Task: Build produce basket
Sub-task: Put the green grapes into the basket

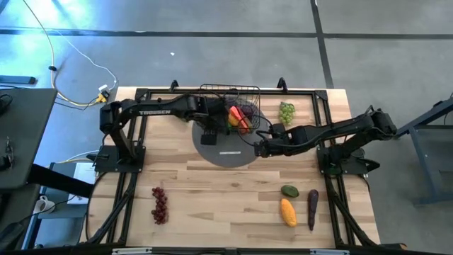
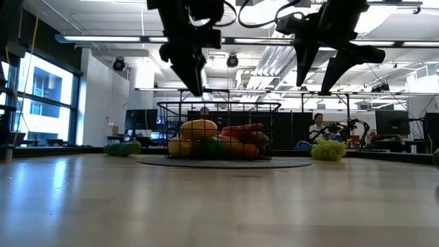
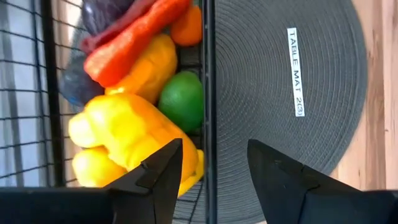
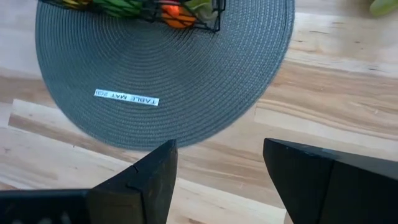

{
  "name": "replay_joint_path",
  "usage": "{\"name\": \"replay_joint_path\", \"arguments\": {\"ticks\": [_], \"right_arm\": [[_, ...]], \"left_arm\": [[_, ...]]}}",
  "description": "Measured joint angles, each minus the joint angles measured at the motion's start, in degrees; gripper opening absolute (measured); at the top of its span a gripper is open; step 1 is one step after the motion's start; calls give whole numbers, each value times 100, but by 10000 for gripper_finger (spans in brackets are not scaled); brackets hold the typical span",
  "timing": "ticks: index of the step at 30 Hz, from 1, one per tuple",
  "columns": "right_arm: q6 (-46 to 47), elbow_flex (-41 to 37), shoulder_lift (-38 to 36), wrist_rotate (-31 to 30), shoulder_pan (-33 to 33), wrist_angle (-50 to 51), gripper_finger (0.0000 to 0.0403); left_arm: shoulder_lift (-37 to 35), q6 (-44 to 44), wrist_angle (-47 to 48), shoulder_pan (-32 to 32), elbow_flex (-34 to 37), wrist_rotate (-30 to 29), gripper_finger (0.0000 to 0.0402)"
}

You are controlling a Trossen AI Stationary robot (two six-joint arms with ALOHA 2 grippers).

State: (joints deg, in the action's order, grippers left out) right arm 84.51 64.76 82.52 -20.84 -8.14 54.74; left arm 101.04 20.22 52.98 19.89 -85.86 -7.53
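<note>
The black wire basket (image 1: 231,99) stands on the round grey mat (image 1: 228,150) at the table's far middle. It holds produce: a yellow pepper (image 3: 127,134), a green lime (image 3: 181,99), a red chili (image 3: 134,34) and orange and purple pieces. My left gripper (image 3: 214,149) hangs open above the basket's near rim (image 3: 209,74), with nothing between its fingers. My right gripper (image 4: 217,146) is open too, above the mat's right near edge, well clear of the table in the low view (image 2: 314,82).
Green grapes (image 1: 286,112) lie right of the basket. Red grapes (image 1: 161,204) lie near the front left. A green fruit (image 1: 290,190), an orange mango (image 1: 288,211) and a purple eggplant (image 1: 312,205) lie at the front right. Bare wood spans the near middle.
</note>
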Motion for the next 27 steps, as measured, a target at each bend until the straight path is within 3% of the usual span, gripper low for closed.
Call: {"name": "replay_joint_path", "arguments": {"ticks": [12, 21, 27], "right_arm": [[-147, 1, -351, -205, 666, 346, 220], [-903, 2, -697, -329, 1593, 623, 220], [-1649, 6, -780, -88, 2296, 626, 220]], "left_arm": [[-829, 271, -206, 740, -2, 106, 170], [-1292, 384, -228, 1321, -2, 134, 170], [-1458, 399, -209, 1639, -2, 147, 170]]}}
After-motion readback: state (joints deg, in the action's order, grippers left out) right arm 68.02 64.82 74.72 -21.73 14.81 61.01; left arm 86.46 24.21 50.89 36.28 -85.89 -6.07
